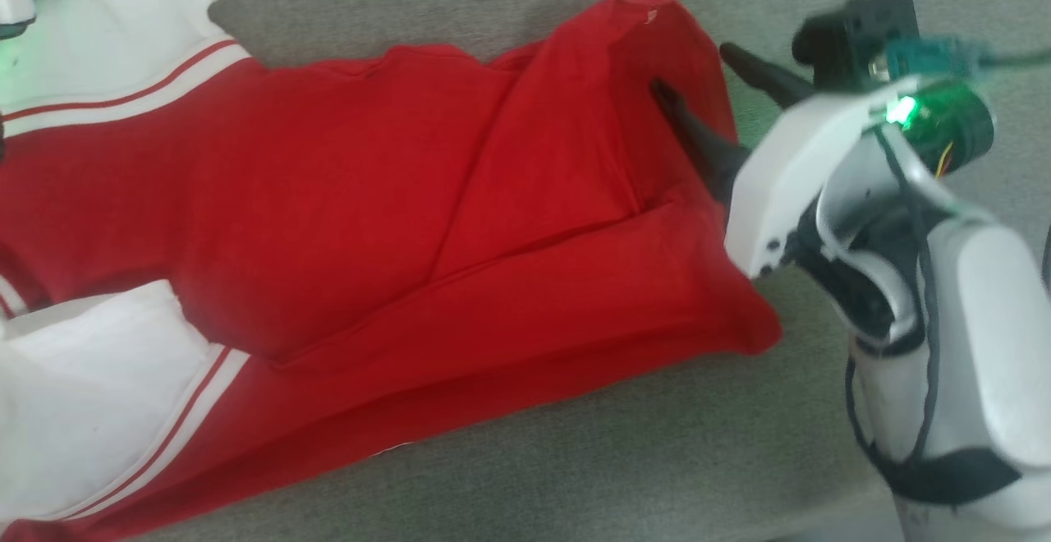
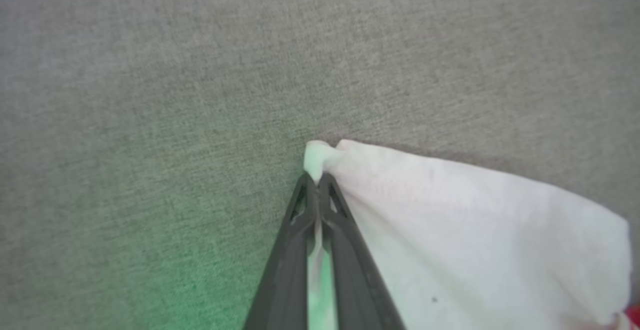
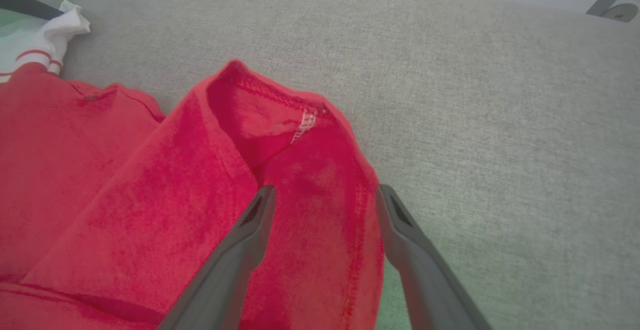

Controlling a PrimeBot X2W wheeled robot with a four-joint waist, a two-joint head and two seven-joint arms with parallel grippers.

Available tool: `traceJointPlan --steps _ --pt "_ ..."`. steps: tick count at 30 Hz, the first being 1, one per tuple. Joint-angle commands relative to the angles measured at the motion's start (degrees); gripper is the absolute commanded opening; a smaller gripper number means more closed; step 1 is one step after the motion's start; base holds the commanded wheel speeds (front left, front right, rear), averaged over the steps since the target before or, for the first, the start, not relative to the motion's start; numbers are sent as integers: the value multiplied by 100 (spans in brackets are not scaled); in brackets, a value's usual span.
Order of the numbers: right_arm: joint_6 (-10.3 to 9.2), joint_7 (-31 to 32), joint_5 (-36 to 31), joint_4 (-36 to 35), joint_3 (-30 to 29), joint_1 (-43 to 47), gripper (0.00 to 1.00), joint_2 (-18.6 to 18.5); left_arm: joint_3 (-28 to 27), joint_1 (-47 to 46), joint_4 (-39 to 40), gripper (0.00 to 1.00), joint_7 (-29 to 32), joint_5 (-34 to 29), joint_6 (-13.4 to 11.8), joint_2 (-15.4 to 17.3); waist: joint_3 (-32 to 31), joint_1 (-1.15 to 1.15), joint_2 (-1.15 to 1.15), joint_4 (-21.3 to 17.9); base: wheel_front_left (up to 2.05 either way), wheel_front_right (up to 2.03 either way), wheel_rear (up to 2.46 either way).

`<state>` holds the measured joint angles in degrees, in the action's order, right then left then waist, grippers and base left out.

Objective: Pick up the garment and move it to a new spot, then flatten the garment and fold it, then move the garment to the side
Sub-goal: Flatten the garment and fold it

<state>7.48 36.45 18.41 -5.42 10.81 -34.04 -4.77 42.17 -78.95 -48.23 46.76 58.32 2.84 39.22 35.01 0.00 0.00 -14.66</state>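
1. Looking down from the head camera, I see the right forearm rising from the lower right corner. It is pale and bent at the wrist, so the right pincer points up and to the left.
2. That pincer is spread wide and grips nothing. One finger lies in a crease on the red of the garment. The other finger sits past the cloth's edge, over the grey fabric surface.
3. From the right wrist camera, the same pincer straddles a raised strip along the garment's edge. One finger is on red and the other is at the border with the grey.
4. The left pincer is pressed together, pinching a white corner of the garment. A small tuft of white pokes out beyond the tips, and the grey surface lies all around.
5. The garment lies on the grey surface, reaching from the left edge of the head view to just beside the right pincer.
6. Its long axis runs left to right across that view. The white panels with red stripes sit at the left, one in the upper corner and one in the lower.
7. The plain red end points right, and its far corner is peaked upward near the right pincer.
8. A small white label shows at the seam inside that peaked corner.
9. A long fold ridge crosses the red from the lower left up toward the right.
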Motion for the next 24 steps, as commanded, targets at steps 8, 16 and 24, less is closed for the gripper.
traceJointPlan --steps 8,16,24 --pt "2 1022 -318 323 3 -849 100 54 238 143 -212 0 -120 -96 137 -378 108 0 0 264 0 0 0" --pt "2 1404 -285 1244 278 -1460 100 82 271 -81 -336 0 -324 -134 277 -552 194 0 0 445 0 0 0" --pt "1 970 -254 1680 319 -1680 0 -21 225 -218 -485 0 -724 -85 373 -708 -25 0 0 646 0 0 0"
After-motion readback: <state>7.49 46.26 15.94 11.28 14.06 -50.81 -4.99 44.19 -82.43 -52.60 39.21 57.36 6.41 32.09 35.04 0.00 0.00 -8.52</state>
